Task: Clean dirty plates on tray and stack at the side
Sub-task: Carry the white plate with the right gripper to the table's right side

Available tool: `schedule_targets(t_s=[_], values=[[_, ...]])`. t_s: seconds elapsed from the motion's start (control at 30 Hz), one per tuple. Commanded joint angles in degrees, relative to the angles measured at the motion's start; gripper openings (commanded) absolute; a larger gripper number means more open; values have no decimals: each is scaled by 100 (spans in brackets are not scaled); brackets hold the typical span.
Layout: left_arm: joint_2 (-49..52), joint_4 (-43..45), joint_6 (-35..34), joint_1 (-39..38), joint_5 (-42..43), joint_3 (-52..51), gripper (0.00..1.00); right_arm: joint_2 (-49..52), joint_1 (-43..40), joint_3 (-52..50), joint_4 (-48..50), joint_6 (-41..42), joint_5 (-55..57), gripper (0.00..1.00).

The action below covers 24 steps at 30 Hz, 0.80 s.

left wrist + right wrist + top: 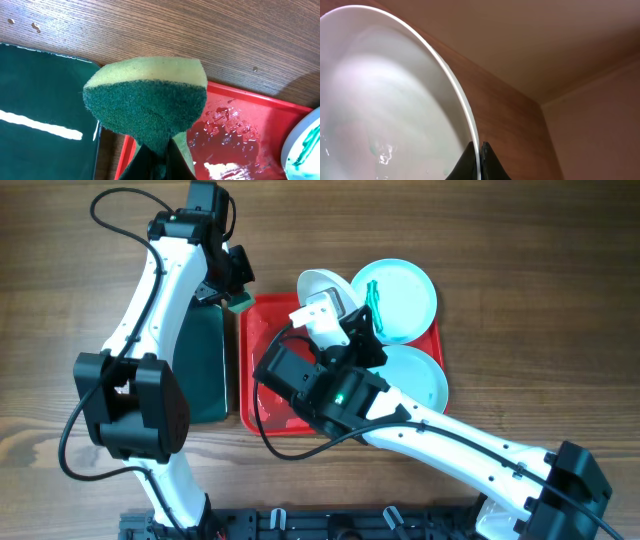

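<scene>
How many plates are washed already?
None is stacked aside yet. The right gripper pinches the cream-white plate by its rim; it looks wet and nearly clean. The left gripper holds the sponge. One mint-blue plate shows green smears; the other mint-blue plate shows none here. Both are on the red tray.

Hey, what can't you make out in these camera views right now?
Overhead: the right arm covers most of the tray and part of the lower mint plate.
Left wrist: the sponge blocks the tray's near corner.
Right wrist: the white plate runs off frame; glare washes out any smears.
</scene>
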Motion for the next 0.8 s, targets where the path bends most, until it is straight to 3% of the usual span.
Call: schedule_targets(t_s=[0.0, 0.2, 0.4, 0.6, 0.77], values=[[-46, 13, 24, -13, 72, 42, 4, -155, 24, 81, 76, 164, 234, 4], [-46, 13, 24, -13, 70, 42, 4, -166, -354, 81, -273, 802, -3191, 4], [-46, -7, 26, -28, 70, 42, 4, -872, -2498, 81, -111, 238, -7042, 4], [-46, -28, 26, -46, 70, 42, 4, -1156, -5458, 79, -623, -20, -8520, 4], [-46, -105, 28, -98, 68, 42, 4, -1110, -7305, -98, -785, -190, -7932, 4]])
